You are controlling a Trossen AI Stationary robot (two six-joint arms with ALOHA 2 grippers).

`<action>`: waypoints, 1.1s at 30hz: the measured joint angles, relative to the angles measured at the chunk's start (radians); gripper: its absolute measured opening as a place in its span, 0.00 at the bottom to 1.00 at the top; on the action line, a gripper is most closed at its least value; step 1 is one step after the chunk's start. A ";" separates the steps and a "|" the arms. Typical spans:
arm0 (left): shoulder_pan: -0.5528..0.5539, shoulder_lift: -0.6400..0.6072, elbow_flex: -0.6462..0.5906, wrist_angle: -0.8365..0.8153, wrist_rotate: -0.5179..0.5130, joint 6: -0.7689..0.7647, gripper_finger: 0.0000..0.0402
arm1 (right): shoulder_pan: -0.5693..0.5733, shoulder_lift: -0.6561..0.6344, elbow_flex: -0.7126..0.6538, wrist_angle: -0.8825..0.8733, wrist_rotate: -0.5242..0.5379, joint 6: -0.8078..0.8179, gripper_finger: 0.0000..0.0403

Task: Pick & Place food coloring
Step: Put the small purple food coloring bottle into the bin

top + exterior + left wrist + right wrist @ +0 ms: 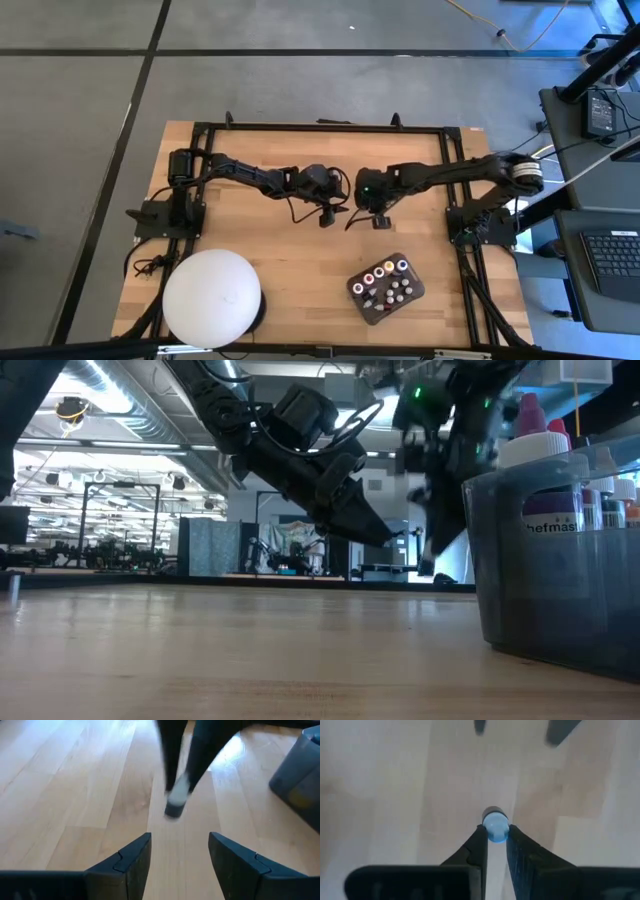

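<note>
Right tool (495, 845) clenched on a small blue-topped food coloring bottle (495, 826) above mid-desk (290, 260), left tool (180, 857) released just beside it, remaining bottles (387, 286) in the dark tray (356, 293), white dome (212, 297) at the desk's left corner

This is a robotics lab or workshop in an industrial hall. The wooden table (300, 260) sits inside a black metal frame (320, 128) bolted around it, carrying 2 dark arms, on a grey concrete floor (80, 100) marked with dark lines. A side desk holds a laptop (612, 262) and a power adapter (604, 108). Beyond the table, exposed ceiling ducts (110, 395), strip lights and further metal rigs (100, 510) show.
</note>
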 joint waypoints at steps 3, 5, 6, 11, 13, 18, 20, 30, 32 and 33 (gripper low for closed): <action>0.003 0.000 0.000 -0.010 0.000 0.000 0.49 | 0.032 -0.061 0.042 -0.096 0.011 0.042 0.14; 0.005 0.000 0.000 -0.024 -0.006 0.008 0.49 | 0.070 -0.104 0.086 -0.184 0.041 0.086 0.14; 0.006 0.000 0.000 -0.033 -0.014 0.023 0.49 | 0.096 -0.122 0.111 -0.236 0.065 0.114 0.14; 0.011 0.000 0.000 -0.067 -0.036 0.102 0.48 | 0.262 -0.187 0.235 -0.428 0.129 0.306 0.14; 0.010 0.001 0.000 -0.073 -0.053 0.096 0.48 | 0.342 -0.201 0.273 -0.456 0.131 0.410 0.15; 0.010 0.001 0.000 -0.075 -0.072 0.103 0.48 | 0.558 -0.204 0.299 -0.494 0.131 0.695 0.14; 0.010 0.001 0.000 -0.074 -0.072 0.105 0.48 | 0.642 -0.197 0.295 -0.496 0.133 0.803 0.14; 0.010 0.001 0.000 -0.067 -0.072 0.105 0.48 | 0.935 -0.114 0.295 -0.496 0.252 1.200 0.14; 0.009 0.001 0.000 -0.067 -0.072 0.104 0.48 | 0.956 -0.076 0.294 -0.495 0.260 1.235 0.14; 0.009 0.001 0.000 -0.067 -0.072 0.104 0.48 | 0.963 -0.057 0.294 -0.495 0.258 1.251 0.14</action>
